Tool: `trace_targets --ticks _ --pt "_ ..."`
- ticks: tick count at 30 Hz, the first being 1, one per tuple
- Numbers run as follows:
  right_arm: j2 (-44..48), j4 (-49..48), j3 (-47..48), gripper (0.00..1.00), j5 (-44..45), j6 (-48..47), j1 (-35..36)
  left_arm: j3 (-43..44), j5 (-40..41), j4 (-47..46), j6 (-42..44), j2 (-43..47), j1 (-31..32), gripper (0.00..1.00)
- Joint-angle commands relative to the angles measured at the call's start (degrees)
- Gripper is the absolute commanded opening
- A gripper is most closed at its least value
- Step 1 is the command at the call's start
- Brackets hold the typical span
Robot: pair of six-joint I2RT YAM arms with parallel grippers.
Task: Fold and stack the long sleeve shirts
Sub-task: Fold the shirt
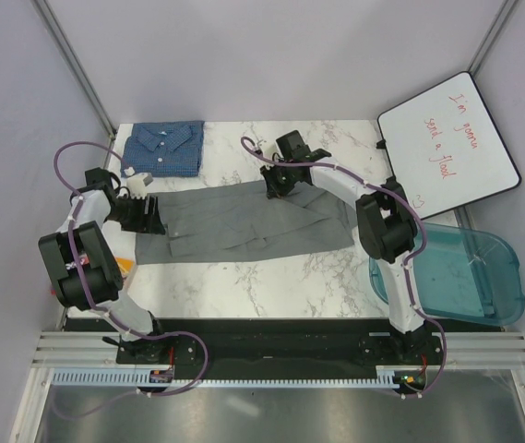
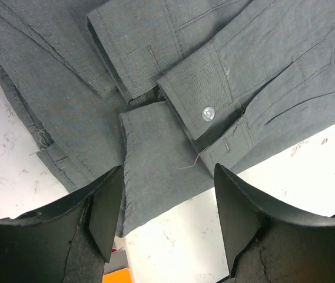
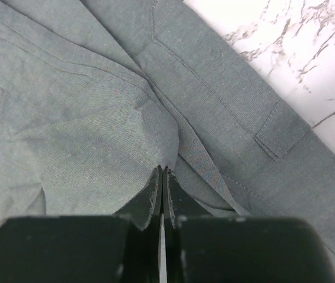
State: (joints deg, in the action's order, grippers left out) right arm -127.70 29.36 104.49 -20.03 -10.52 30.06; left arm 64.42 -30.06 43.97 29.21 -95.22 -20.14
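Observation:
The grey shirt [image 1: 244,221] lies spread across the middle of the marble table, sleeves folded in. The blue checked shirt [image 1: 162,148] lies folded at the back left. My left gripper [image 1: 148,214] is open at the grey shirt's left end; in the left wrist view its fingers [image 2: 105,212] straddle a cuff edge [image 2: 155,171], with a buttoned cuff [image 2: 205,100] beyond. My right gripper [image 1: 276,185] is at the shirt's upper edge, shut on a pinch of grey cloth [image 3: 164,162].
A whiteboard [image 1: 447,148] with red writing leans at the back right. A teal plastic bin [image 1: 465,272] sits at the table's right edge. Something orange [image 1: 125,266] shows by the left arm at the table's left edge.

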Motion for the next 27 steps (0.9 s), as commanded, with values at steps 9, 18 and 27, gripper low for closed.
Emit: trace_targets --ticks 9,18,27 --pt "4.44 3.15 3.53 0.56 10.53 -2.4 -1.93 -0.26 -4.12 -0.11 6.11 4.16 -0.08 0.71" --pt "17.92 11.93 -6.13 0.53 9.76 -3.8 -3.52 -2.29 -1.41 0.07 9.38 9.8 6.87 0.7" --pt "12.48 12.03 -15.19 0.4 12.38 -6.34 -2.29 -0.08 1.41 0.51 8.67 6.71 9.23 0.65"
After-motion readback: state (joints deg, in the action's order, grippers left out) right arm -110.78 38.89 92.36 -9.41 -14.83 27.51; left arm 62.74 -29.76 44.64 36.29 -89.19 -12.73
